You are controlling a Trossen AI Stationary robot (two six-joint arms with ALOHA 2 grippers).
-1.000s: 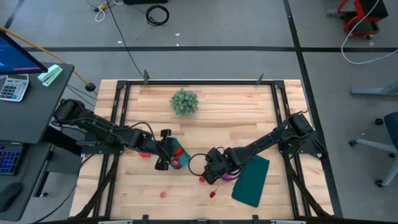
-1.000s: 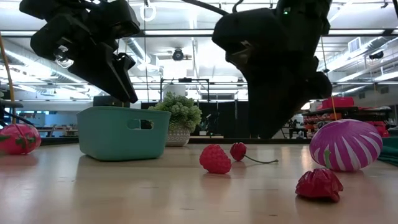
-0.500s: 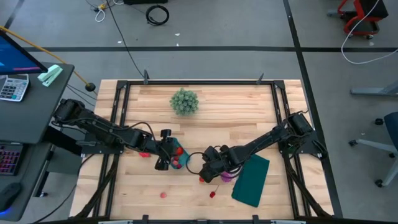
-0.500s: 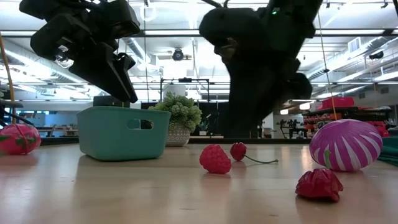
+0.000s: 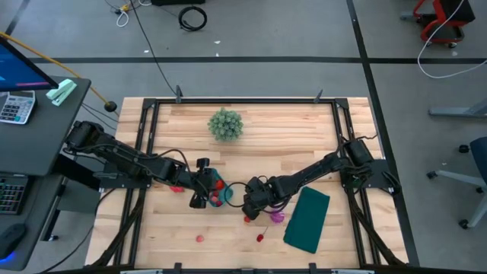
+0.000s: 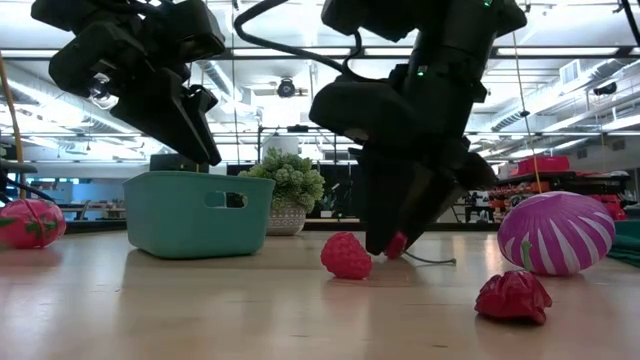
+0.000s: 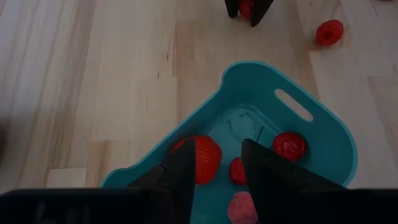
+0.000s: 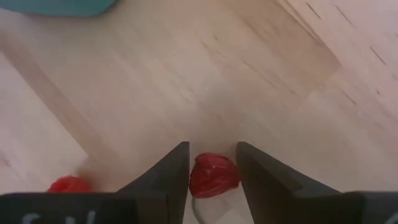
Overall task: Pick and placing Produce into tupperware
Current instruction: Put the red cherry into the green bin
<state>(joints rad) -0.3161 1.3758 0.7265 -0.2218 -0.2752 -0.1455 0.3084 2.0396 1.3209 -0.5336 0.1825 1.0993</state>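
Note:
The teal tupperware (image 5: 221,187) (image 6: 198,213) stands left of the table's middle and holds several red and pink pieces (image 7: 202,158). My left gripper (image 7: 217,155) hovers open above it. My right gripper (image 6: 395,240) (image 5: 249,207) is down at the table, its fingers around a red cherry (image 8: 213,174) with a thin stem. A raspberry (image 6: 346,256) lies just beside it. The purple striped piece (image 6: 556,233), a red piece (image 6: 512,296) and a strawberry (image 6: 30,222) rest on the wood. My right gripper is around the cherry's round red body (image 8: 205,177), not yet pinched between the two fingers (image 8: 177,171). The fingers come from above, slanting down toward the table. The cherry sits on the tabletop (image 6: 400,246), and its stem (image 6: 435,261) trails along the wood.
A spiky green plant (image 5: 226,124) stands near the far edge. A dark-green slab (image 5: 307,221) lies near the right arm, by the purple piece (image 5: 278,217). Two more red pieces (image 5: 200,237) (image 5: 259,237) lie near the near edge. Black frame rails border the table.
My right gripper has come down to the table and shifted a little toward the left, toward the tupperware, ending around the cherry. The left gripper has kept still above the tub.

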